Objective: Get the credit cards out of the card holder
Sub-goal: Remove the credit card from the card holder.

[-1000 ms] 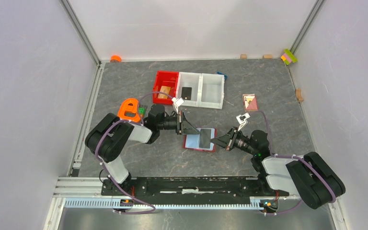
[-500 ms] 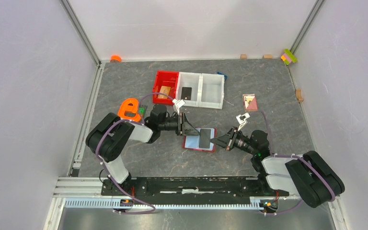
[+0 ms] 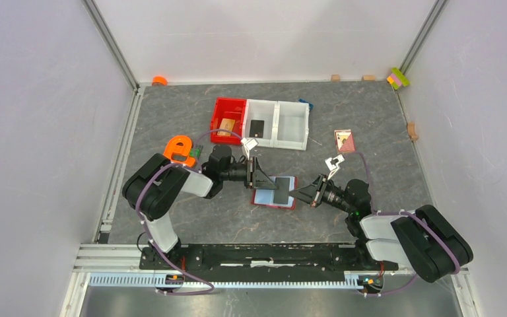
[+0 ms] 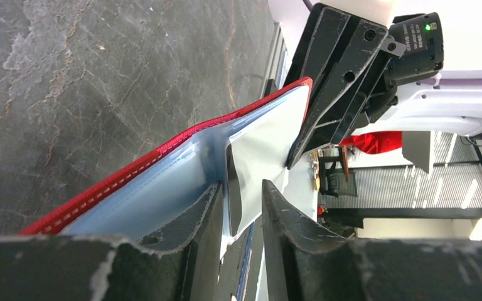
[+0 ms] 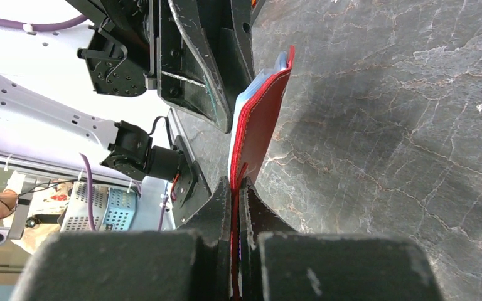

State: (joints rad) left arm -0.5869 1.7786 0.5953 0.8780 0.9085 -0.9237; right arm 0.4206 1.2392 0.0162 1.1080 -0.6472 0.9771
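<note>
The dark red card holder point(image 3: 264, 197) is held open above the table with its pale blue lining up. The dark grey card point(image 3: 282, 191) sticks out of its pocket. My left gripper point(image 3: 269, 180) reaches over the holder from the left. In the left wrist view its jaws point(image 4: 241, 185) stand slightly apart, with the card's edge point(image 4: 257, 138) between them and a gap on one side. My right gripper point(image 3: 295, 194) is shut on the holder's right edge point(image 5: 260, 106), which shows pinched in the right wrist view point(image 5: 236, 182). The tan-orange card point(image 3: 224, 126) and the black card point(image 3: 257, 127) lie in bins.
A bright red bin point(image 3: 218, 113) and two white bins point(image 3: 292, 125) stand in a row behind the holder. A pink-and-white patterned card point(image 3: 344, 140) lies at the right. An orange object point(image 3: 179, 149) sits beside the left arm. Small blocks line the back wall.
My left gripper has stayed over the open holder, parting its fingers around the dark grey card. The right gripper has kept its hold on the holder's edge.
</note>
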